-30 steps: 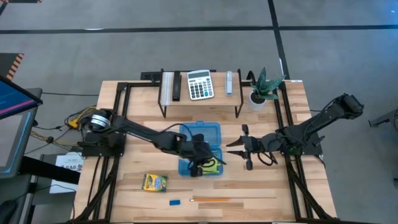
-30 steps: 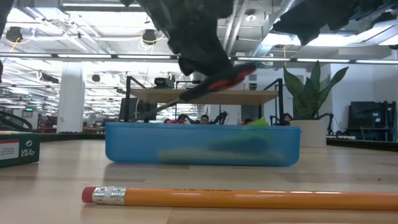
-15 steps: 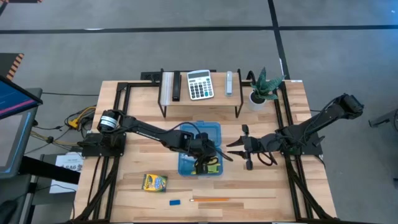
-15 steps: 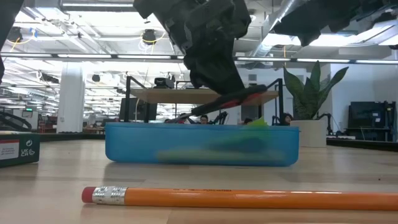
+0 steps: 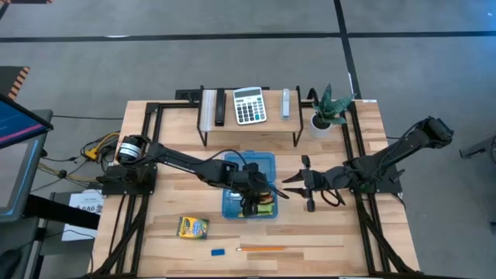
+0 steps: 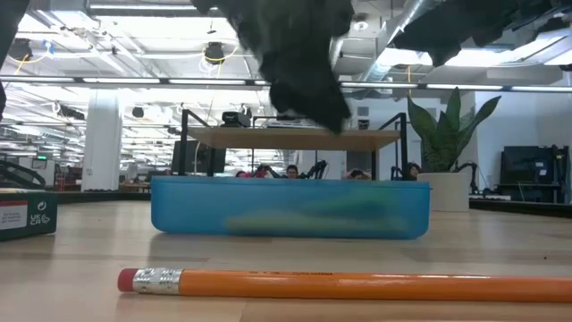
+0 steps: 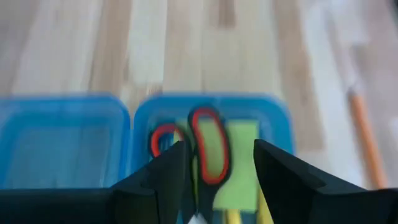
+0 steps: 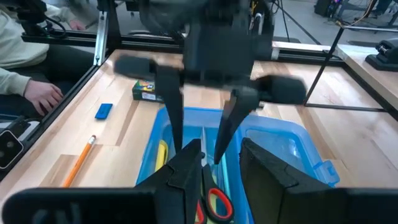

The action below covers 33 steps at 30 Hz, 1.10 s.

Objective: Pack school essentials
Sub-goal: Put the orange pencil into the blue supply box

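Note:
The red-handled scissors (image 7: 204,154) lie inside the near half of the open blue translucent case (image 5: 267,164), on the green sticky notes (image 7: 241,155) and beside a yellow pencil (image 8: 160,152). My left gripper (image 7: 219,146) hovers open just above them, one finger on either side. My right gripper (image 5: 293,186) waits open to the right of the case. Flat on the table near the front edge are the yellow crayon box (image 5: 192,226), the tiny blue eraser (image 5: 218,251) and an orange pencil (image 5: 261,249).
A raised shelf at the far edge carries the grey calculator (image 5: 249,105) and other small items. A potted plant (image 5: 325,112) stands to its right. A dark frame runs along the table's sides. Bare wood lies between the case and the front edge.
My left gripper carried the scissors, tilted, above the case, drifting toward the table's right, then let them go. The scissors have dropped below the case rim and now lie inside it. My right arm has kept still.

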Each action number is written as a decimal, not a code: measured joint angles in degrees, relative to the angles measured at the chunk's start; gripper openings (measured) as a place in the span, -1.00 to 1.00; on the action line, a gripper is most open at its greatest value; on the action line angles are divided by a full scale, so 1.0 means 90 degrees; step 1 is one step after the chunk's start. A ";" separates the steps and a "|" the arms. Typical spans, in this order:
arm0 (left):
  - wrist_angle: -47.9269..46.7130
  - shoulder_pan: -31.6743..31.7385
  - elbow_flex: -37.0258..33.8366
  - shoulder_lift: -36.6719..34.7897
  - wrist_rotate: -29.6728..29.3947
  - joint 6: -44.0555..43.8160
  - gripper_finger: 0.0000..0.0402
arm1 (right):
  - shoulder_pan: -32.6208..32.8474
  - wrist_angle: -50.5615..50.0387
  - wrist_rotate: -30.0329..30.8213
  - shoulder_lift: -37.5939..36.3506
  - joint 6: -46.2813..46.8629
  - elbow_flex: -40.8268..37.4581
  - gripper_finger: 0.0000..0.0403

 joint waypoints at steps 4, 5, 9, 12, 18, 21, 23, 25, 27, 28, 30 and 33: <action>-0.0015 -0.0103 0.0000 -0.0453 -0.0109 0.0163 -0.16 | 0.0000 -0.0070 0.0000 0.0000 0.0014 0.0000 -0.36; 0.0006 -0.0152 0.0001 -0.0548 -0.0154 0.0223 -0.18 | 0.0000 -0.0075 0.0000 0.0000 0.0015 0.0000 -0.36; 0.0066 -0.0412 -0.0097 -0.0939 -0.0362 0.0514 -0.25 | 0.0012 -0.0083 0.0000 0.0000 0.0027 0.0000 -0.36; 0.0165 -0.0564 -0.0453 -0.1234 -0.0382 0.0562 -0.30 | 0.0012 -0.0090 -0.0007 0.0000 0.0044 0.0000 -0.36; 0.0743 -0.0766 -0.1572 -0.1911 -0.0818 0.0244 -0.34 | 0.0012 -0.0086 -0.0010 0.0000 0.0060 0.0000 -0.36; 0.1393 -0.0802 -0.2359 -0.2354 -0.0847 0.0018 -0.34 | 0.0010 -0.0072 -0.0010 0.0000 0.0062 0.0000 -0.36; 0.1960 -0.0833 -0.2876 -0.2665 -0.0886 -0.0100 -0.34 | 0.0010 -0.0046 -0.0010 0.0000 0.0062 0.0000 -0.36; 0.2511 -0.0853 -0.3398 -0.2985 -0.0984 -0.0232 -0.34 | 0.0010 -0.0039 -0.0010 0.0000 0.0060 0.0000 -0.36; 0.3112 -0.0916 -0.3885 -0.3233 -0.1198 -0.0331 -0.34 | 0.0010 -0.0048 -0.0010 0.0000 0.0060 0.0000 -0.36; 0.3473 -0.0954 -0.4123 -0.3332 -0.1310 -0.0349 -0.34 | 0.0010 -0.0043 -0.0010 0.0000 0.0059 0.0000 -0.36; 0.4407 -0.1046 -0.4575 -0.3422 -0.1609 -0.0273 -0.34 | 0.0005 -0.0036 -0.0010 0.0000 0.0060 0.0000 -0.36; 0.5772 -0.1090 -0.5098 -0.3431 -0.1809 0.0072 -0.34 | 0.0005 -0.0022 -0.0007 0.0000 0.0057 0.0000 -0.36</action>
